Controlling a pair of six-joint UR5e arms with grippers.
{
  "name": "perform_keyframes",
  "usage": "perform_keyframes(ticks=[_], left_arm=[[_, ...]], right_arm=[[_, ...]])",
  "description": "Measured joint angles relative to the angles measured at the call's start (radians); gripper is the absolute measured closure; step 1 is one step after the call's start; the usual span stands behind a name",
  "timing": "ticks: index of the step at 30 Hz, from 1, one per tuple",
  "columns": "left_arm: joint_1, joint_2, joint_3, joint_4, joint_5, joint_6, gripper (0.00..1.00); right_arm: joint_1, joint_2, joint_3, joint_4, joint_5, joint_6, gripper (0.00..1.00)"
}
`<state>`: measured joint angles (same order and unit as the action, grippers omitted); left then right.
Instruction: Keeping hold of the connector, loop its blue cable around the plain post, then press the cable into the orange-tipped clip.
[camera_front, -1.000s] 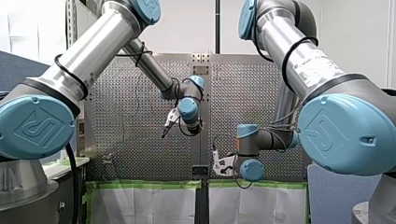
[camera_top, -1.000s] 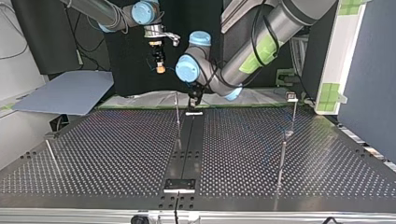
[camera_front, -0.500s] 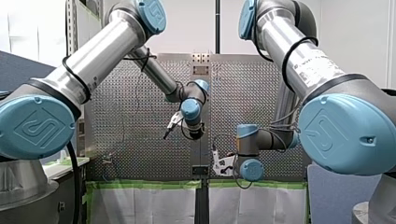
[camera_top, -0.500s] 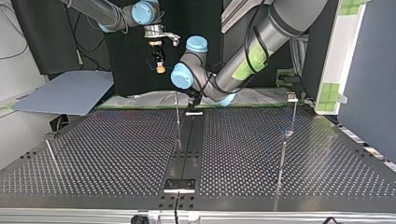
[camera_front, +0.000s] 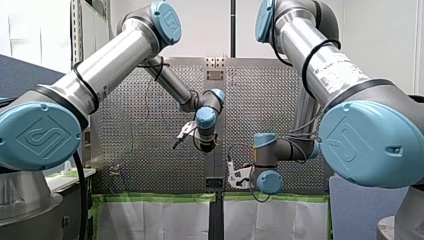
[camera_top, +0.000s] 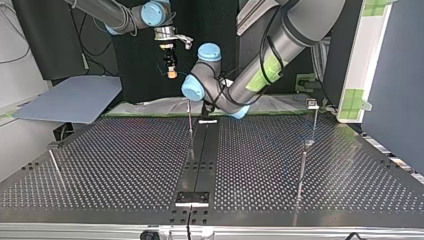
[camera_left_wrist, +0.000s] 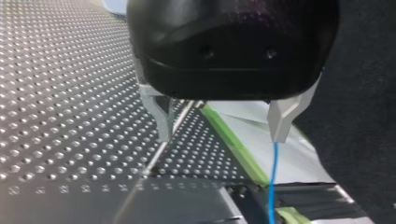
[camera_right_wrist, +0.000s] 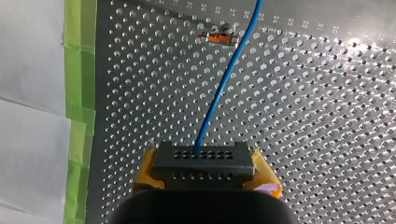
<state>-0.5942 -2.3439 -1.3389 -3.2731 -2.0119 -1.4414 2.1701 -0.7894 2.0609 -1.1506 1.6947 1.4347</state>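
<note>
In the right wrist view, our right gripper (camera_right_wrist: 205, 173) has its yellow pads (camera_right_wrist: 144, 175) pinched on either side of the connector (camera_right_wrist: 204, 163), a dark grey block with rows of small holes. The blue cable (camera_right_wrist: 224, 84) leaves the middle of the connector and runs ahead of the gripper over the perforated table (camera_right_wrist: 303, 116). It passes just beside the orange-tipped clip (camera_right_wrist: 218, 37), which sits further ahead; we cannot tell whether cable and clip touch. Green tape (camera_right_wrist: 79, 70) edges the table beside the gripper, with white paper (camera_right_wrist: 28, 56) past it.

In the left wrist view, our left gripper (camera_left_wrist: 222, 137) has its metal fingers (camera_left_wrist: 161, 119) spread wide, with nothing gripped between them. A thin post (camera_left_wrist: 153, 163) slants past one finger. The blue cable runs on from the tip of the other finger, and we cannot tell whether that tip touches it.

In the top view, our left arm comes in from the upper right and its gripper sits at the upper centre of the frame, close beside the thin post. Our right gripper hangs apart from it, further to the upper left. In the front view, the left gripper is at the centre of the frame, and the right gripper is lower and just right of centre.
</note>
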Motion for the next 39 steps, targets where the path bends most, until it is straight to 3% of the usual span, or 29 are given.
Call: perform_keyframes(ticks=[8,13,33,39], left_arm=[[0.007,-0.034,0.007,-0.081,0.001,0.009,0.00],[0.003,-0.063,0.037,-0.135,0.029,0.022,0.00],[0.002,-0.074,0.149,-0.326,0.075,0.024,0.00],[-0.004,-0.104,0.178,-0.388,0.083,0.025,0.00]], right_arm=[[0.000,0.000,0.000,0.000,-0.002,-0.002,1.00],[0.000,0.000,0.000,-0.001,-0.003,-0.003,1.00],[0.000,0.000,-0.001,-0.007,-0.006,-0.003,1.00],[0.000,0.000,-0.001,-0.007,-0.006,0.000,1.00]])
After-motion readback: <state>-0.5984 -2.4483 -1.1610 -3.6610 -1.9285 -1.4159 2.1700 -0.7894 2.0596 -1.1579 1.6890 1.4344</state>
